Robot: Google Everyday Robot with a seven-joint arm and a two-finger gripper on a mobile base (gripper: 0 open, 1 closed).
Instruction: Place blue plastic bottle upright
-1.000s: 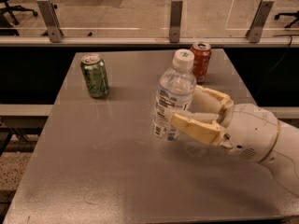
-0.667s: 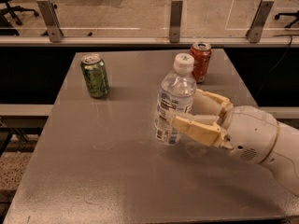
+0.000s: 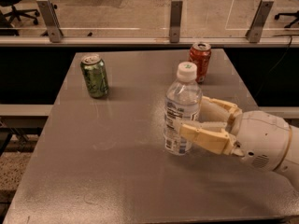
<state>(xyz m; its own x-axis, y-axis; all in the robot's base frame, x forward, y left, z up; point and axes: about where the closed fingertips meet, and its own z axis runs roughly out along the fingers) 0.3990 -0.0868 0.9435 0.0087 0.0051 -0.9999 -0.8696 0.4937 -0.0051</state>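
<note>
The single camera view looks down across a grey table (image 3: pixel 117 181). The blue plastic bottle (image 3: pixel 182 113) is right of the table's centre, upright, with its white cap (image 3: pixel 187 71) on top. The gripper (image 3: pixel 189 121) reaches in from the right. Its near finger (image 3: pixel 203 136) lies across the lower label and the other finger passes behind the bottle, so the fingers are closed on the bottle's body.

Compared with a second ago, the bottle and gripper sit lower in the picture and slightly further right, and the bottle remains vertical. This reads as the arm lowering the bottle toward the surface. The base seems to meet the table, but the near finger and the clear plastic make the contact hard to confirm.

A green can (image 3: pixel 95 76) stands well apart at the far left. A red can (image 3: pixel 200 61) stands behind the bottle, near but not touching it.

If the base is indeed down, the placement is almost done. What is left is probably to let go without tipping the bottle.
</note>
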